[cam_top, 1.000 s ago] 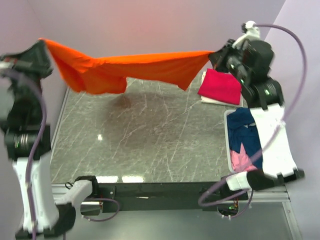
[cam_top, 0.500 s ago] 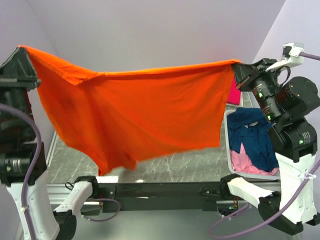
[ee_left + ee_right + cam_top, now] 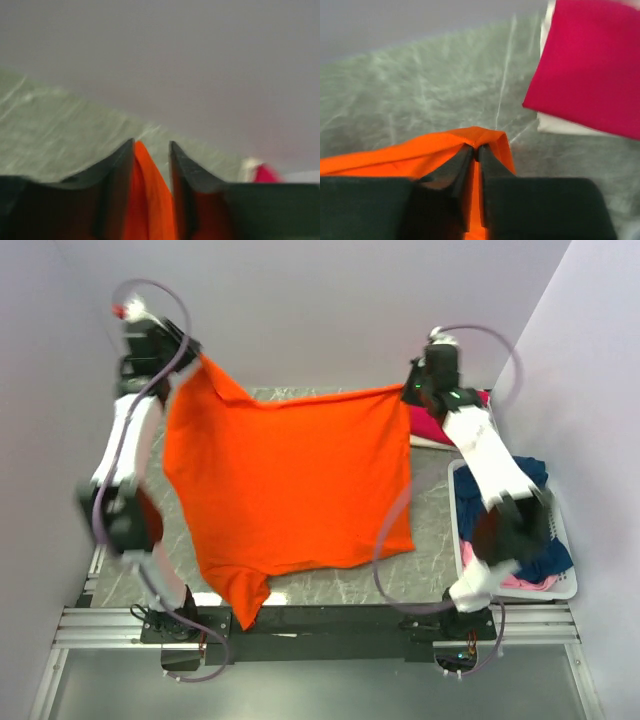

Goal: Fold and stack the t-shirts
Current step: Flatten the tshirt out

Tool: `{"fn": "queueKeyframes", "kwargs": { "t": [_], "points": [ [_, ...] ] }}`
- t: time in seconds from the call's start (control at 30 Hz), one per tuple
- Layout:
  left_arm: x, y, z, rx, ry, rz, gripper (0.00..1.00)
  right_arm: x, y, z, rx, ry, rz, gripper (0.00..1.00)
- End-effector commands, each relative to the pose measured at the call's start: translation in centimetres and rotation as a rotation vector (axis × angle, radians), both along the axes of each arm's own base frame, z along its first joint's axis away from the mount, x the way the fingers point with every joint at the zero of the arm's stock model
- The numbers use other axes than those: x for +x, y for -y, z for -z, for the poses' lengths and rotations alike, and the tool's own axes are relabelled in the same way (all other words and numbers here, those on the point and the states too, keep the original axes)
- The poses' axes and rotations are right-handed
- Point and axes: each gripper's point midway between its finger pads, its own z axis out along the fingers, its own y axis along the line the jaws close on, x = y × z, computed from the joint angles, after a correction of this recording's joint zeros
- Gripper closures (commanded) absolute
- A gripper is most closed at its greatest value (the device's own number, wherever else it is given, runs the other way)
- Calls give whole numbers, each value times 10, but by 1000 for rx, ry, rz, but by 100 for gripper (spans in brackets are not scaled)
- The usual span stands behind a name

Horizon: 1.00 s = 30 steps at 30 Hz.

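A bright orange t-shirt [image 3: 290, 480] is spread wide over the dark marble table, its lower hem drooping past the near edge. My left gripper [image 3: 192, 358] is at its far left corner. In the left wrist view the jaws [image 3: 151, 145] stand apart, the orange cloth [image 3: 145, 200] showing between them. My right gripper [image 3: 410, 392] pinches the far right corner; its jaws [image 3: 477, 148] are nearly together on a fold of orange cloth [image 3: 420, 152]. A folded magenta t-shirt [image 3: 590, 60] lies just beyond, at the back right.
A white basket [image 3: 560, 590] at the right edge holds a navy tee [image 3: 548, 545] and a pale pink one [image 3: 468, 552], partly behind my right arm. Something white shows under the magenta t-shirt [image 3: 478, 400]. Purple walls close in on three sides.
Both arms have swung from high near the camera to the back of the table, bringing the orange t-shirt down and spread out. The left jaws have come apart.
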Motion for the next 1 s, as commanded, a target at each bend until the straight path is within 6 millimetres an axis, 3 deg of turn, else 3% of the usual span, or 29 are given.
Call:
{"fn": "queueKeyframes", "kwargs": {
  "t": [0.0, 0.07, 0.1, 0.13, 0.2, 0.23, 0.33, 0.37, 0.4, 0.43, 0.47, 0.57, 0.77, 0.97],
  "points": [
    [46, 18, 100, -42, -250, 70, 48, 55, -2, 80, 8, -205, -13, 73],
    [55, 30, 117, -23, -291, 80, 39, 64, -3, 101, -5, -292, -15, 47],
    [58, 37, 119, -8, -289, 93, 34, 72, -10, 94, 13, -271, -40, 43],
    [56, 50, 120, -5, -301, 114, 26, 75, -14, 102, 18, -282, -52, 38],
    [44, 63, 121, -20, -320, 125, 25, 74, -16, 101, 33, -266, -66, 30],
    [29, 68, 131, -40, -356, 123, 25, 73, -18, 99, 36, -255, -74, 12],
    [1, 69, 149, -74, -426, 96, 25, 55, -21, 108, 40, -285, -109, 11],
    [-17, 69, 178, -102, -498, 82, 25, 51, -23, 110, 38, -288, -120, 11],
    [-29, 69, 171, -117, -486, 78, 25, 37, -23, 118, 39, -314, -131, 11],
    [-38, 68, 178, -127, -503, 70, 25, 30, -26, 122, 46, -323, -143, 11],
    [-57, 66, 194, -143, -553, 48, 25, 26, -28, 125, 53, -323, -150, 11],
    [-87, 60, 224, -156, -649, -2, 25, -5, -32, 149, 64, -385, -182, 12],
    [-120, 51, 265, -140, -780, -60, 23, -33, -38, 171, 72, -451, -235, 14],
    [-137, 47, 304, -113, -891, -71, 23, -41, -43, 189, 88, -517, -266, 14]
  ]
}}
